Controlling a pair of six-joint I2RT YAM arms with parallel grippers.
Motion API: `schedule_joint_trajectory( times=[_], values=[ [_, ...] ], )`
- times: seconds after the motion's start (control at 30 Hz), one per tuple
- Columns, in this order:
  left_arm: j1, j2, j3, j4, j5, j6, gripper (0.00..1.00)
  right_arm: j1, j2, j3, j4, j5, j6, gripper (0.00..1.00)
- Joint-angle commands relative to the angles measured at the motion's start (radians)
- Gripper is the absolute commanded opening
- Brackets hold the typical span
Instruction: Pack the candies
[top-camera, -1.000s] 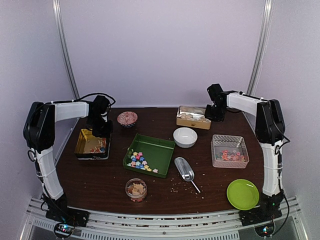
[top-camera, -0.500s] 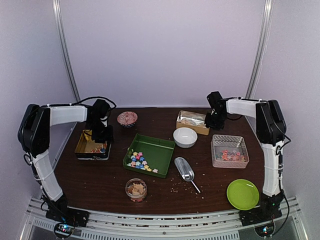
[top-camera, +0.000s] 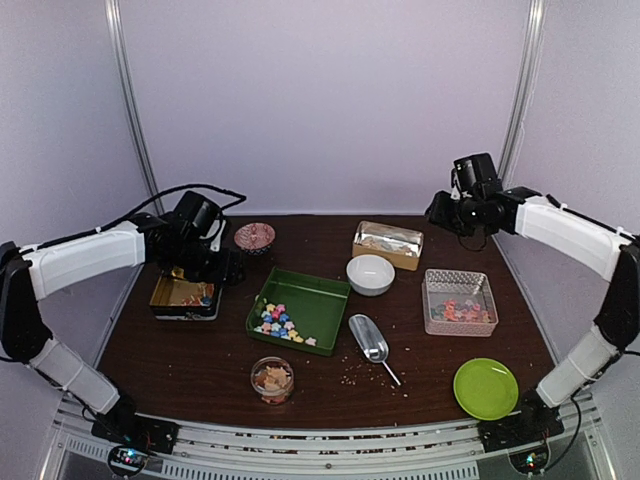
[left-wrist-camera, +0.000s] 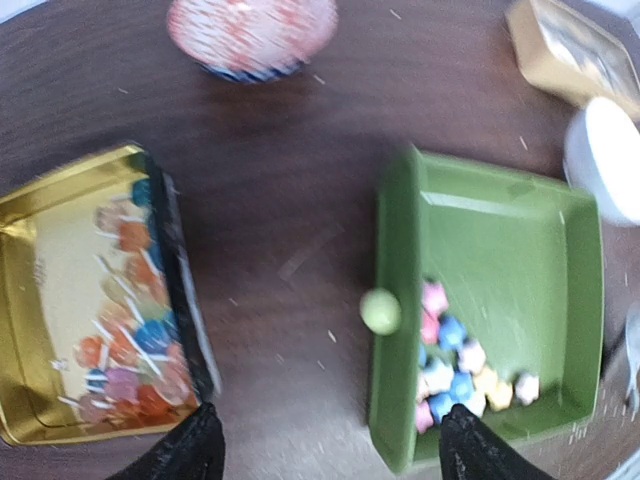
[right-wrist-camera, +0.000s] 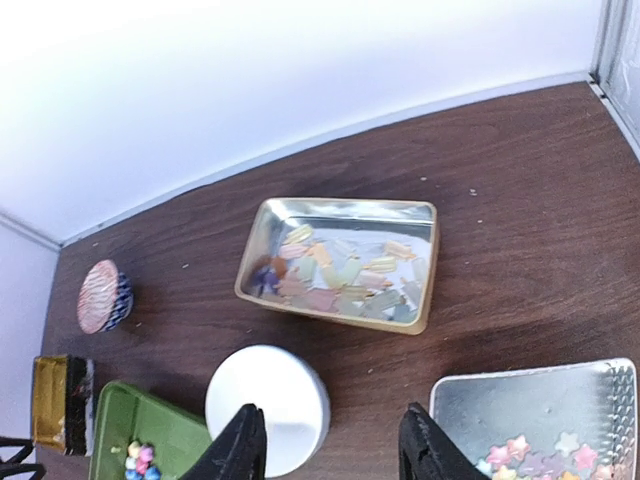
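Brown bench: your left claw and right claw both hang spread, empty; candies lie in green tray, frame centre.

The top camera is overlooking the whole table; both wrist cameras are looking down, the left nearer, sharing the green tray.

Dark wood table. Green tray centre; white bowl beyond its right corner. Gold tin left, patterned cup behind it. Gold box at rear. Mesh basket right, lime plate front right. Metal scoop beside tray; small jar in front.
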Motion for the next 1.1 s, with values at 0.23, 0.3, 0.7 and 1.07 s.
schedule_joint_trajectory(
  times=[0.23,0.3,0.7,1.07],
  values=[
    [-0.151,-0.26,-0.329,0.138,0.043,-0.058,0.74,0.434,-0.314,-0.514,0.264,0.052,-0.048,0.43],
    [-0.18,-0.287,-0.38,0.154,0.045,-0.09,0.74,0.499,-0.314,-0.59,0.294,0.063,-0.023,0.42],
    [-0.329,-0.337,-0.497,0.227,0.129,-0.149,0.67,0.627,-0.311,-0.69,0.316,0.045,0.021,0.42],
    [-0.401,-0.311,-0.525,0.159,0.166,-0.147,0.42,0.689,-0.229,-0.673,0.347,0.057,0.054,0.4]
  ],
)
